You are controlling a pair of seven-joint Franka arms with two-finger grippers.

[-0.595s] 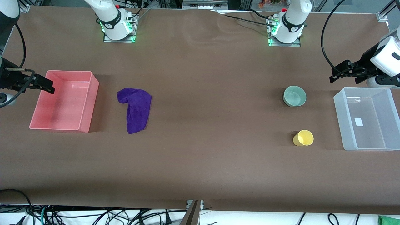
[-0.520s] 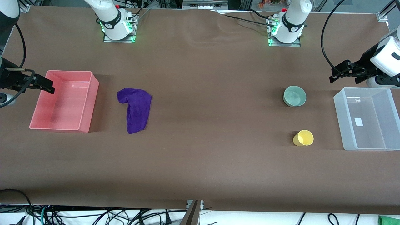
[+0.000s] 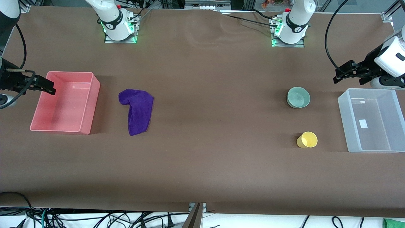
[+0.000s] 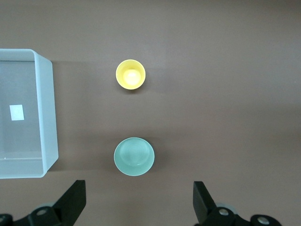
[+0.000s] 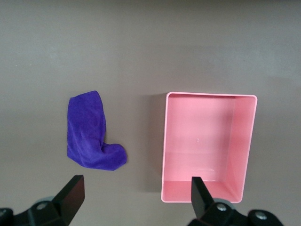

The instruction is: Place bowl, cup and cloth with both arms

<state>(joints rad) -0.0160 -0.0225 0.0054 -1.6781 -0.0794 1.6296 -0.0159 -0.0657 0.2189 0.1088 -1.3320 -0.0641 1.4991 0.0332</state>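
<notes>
Right pincer (image 3: 47, 86) hangs over the pink rectangular plastic bin's (image 3: 91, 104) outer rim, prongs spread wide, empty. On the brown worktop (image 3: 215, 158) beside that bin, the fuzzy deep-purple cloth (image 3: 137, 110) runs lengthwise toward the front camera. Then the glossy mint-green bowl (image 3: 298, 97); nearer sits the upright yellow plastic cup (image 3: 307, 139), only the left wrist view showing straight down into it. Left pincer (image 3: 343, 74), wide open and empty, hangs near the clear plastic bin (image 3: 343, 104).

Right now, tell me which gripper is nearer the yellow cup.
Left. The left gripper hangs open near the clear bin, at the cup's end of the table. The right gripper is open over the pink bin.
</notes>
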